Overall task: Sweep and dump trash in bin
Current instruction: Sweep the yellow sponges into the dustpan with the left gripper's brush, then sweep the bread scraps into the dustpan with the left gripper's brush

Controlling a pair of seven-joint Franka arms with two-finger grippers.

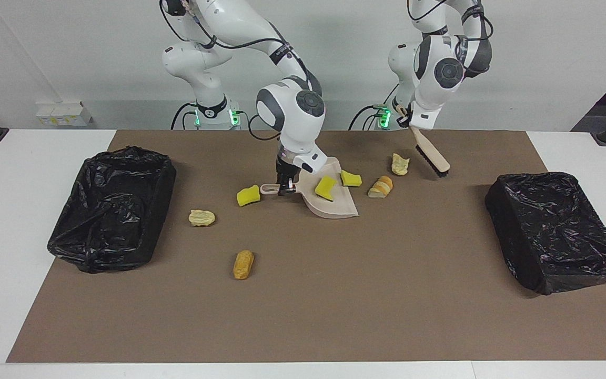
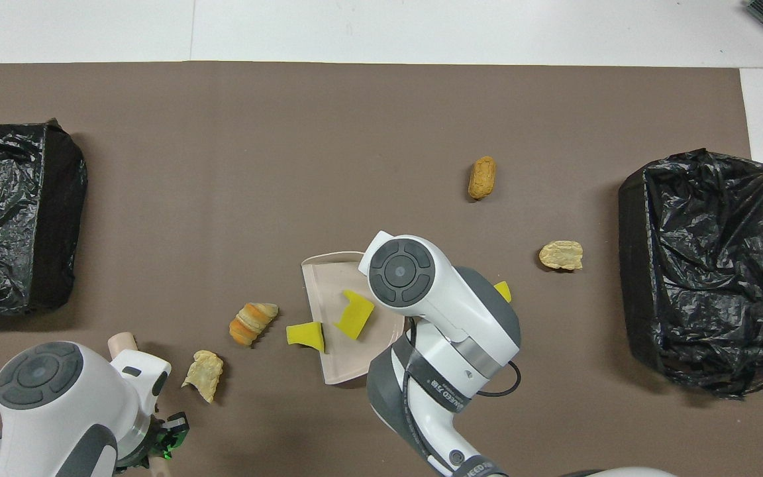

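Observation:
My right gripper [image 1: 283,188] is shut on the handle of the beige dustpan [image 1: 334,208], which rests on the brown mat and also shows in the overhead view [image 2: 348,358]. One yellow sponge chunk [image 1: 326,188] lies in the pan. A second [image 1: 351,178] lies on the mat at the pan's mouth, and a third [image 1: 248,195] beside the handle. My left gripper [image 1: 407,120] is shut on the brush [image 1: 432,153], held tilted over the mat beside a pastry piece [image 1: 400,163]. A croissant piece [image 1: 381,186] lies between that piece and the pan. Two more bread pieces [image 1: 201,217] [image 1: 243,264] lie toward the right arm's end.
An open bin lined with a black bag [image 1: 111,208] stands at the right arm's end of the table. A black-bagged box [image 1: 555,231] stands at the left arm's end. The brown mat [image 1: 387,295] covers the middle of the white table.

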